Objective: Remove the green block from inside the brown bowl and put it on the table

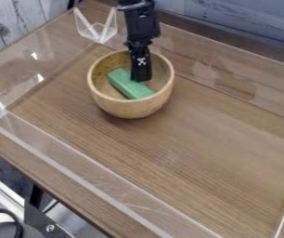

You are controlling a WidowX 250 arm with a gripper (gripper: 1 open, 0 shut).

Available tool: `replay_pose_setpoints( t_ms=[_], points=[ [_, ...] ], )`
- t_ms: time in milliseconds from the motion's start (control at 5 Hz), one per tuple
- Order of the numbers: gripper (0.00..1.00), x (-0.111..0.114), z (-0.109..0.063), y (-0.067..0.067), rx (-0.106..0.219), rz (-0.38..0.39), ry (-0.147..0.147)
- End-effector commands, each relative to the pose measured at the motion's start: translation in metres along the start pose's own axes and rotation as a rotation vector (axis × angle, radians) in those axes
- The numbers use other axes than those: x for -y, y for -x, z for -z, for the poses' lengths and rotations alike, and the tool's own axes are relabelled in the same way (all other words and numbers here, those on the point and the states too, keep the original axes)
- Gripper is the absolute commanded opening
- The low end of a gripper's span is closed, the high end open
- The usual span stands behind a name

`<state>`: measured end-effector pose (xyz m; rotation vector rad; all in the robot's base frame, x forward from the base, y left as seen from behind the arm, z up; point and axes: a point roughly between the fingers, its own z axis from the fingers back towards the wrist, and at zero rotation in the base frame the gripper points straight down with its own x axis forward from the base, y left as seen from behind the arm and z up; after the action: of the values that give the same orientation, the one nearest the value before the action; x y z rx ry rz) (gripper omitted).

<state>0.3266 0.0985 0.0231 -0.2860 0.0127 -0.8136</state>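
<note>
The brown bowl (108,98) stands on the table (194,149), left of centre and towards the back. Inside it the green block (124,86) lies tilted against the bowl's left inner side. My gripper (139,74) reaches straight down from the black arm into the bowl. Its tips sit at the middle of the block's long back-right side and touch it or nearly do. From this angle the fingers read as one narrow dark bar, so I cannot see how wide the jaws stand or whether they grip the block.
Clear acrylic walls (33,139) run along the table's edges. A clear bracket (97,28) stands behind the bowl near the back wall. Bare wood-grain surface spreads to the front and right of the bowl.
</note>
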Motion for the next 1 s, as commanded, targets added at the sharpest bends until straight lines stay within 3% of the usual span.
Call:
replay_pose_setpoints(
  t_ms=[0, 200, 600, 800],
  points=[
    [0.00, -0.005, 0.041, 0.011, -0.024, -0.011, 0.074],
    [0.00, 0.001, 0.037, 0.012, -0.017, -0.017, 0.085],
    [0.00, 0.019, 0.034, -0.003, -0.011, -0.025, 0.110],
    [0.00, 0.043, 0.037, -0.007, -0.007, 0.012, 0.120]
  ],
)
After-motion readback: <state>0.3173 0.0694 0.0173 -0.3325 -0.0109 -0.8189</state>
